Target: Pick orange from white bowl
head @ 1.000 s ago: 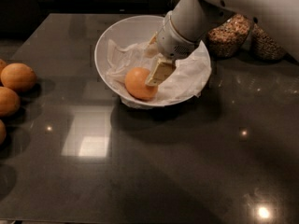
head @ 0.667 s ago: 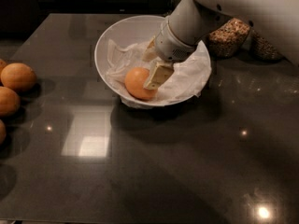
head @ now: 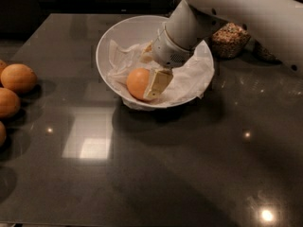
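The orange (head: 136,83) lies in the white bowl (head: 113,37) on crumpled white paper, at the front left of the bowl's inside. My gripper (head: 151,71) reaches down into the bowl from the upper right on the white arm and is open at the orange's right side, not yet gripping it. The gripper's body hides part of the orange's right edge. The orange rests on the paper and is not lifted.
Four duller tan-orange fruits (head: 18,78) sit at the table's left edge. Glass jars of grains (head: 230,39) stand behind the bowl at the right, partly under the arm. The bowl stands on a dark glossy table (head: 156,174).
The gripper has shifted slightly down and to the left, closer to the orange. The orange and bowl have stayed in place.
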You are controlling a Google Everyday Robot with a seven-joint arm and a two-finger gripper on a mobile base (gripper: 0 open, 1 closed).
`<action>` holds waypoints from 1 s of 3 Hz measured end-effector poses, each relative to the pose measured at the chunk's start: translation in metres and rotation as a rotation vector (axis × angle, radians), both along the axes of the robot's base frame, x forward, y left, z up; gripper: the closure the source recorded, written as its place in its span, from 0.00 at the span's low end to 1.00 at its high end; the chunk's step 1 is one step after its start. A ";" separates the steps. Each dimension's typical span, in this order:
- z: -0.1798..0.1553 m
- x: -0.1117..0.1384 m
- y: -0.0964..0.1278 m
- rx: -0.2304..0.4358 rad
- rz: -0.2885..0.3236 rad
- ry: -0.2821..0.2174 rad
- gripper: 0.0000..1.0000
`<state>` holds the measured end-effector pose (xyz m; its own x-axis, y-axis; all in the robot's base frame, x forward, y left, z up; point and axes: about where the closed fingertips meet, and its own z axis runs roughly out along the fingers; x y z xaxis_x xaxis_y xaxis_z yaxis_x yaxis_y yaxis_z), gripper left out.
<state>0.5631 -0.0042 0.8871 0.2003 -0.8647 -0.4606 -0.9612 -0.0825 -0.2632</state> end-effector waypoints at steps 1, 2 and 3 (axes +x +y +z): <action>-0.005 -0.002 0.009 -0.001 0.025 0.013 0.32; -0.010 -0.003 0.017 -0.003 0.044 0.025 0.35; -0.016 -0.002 0.024 -0.005 0.056 0.042 0.52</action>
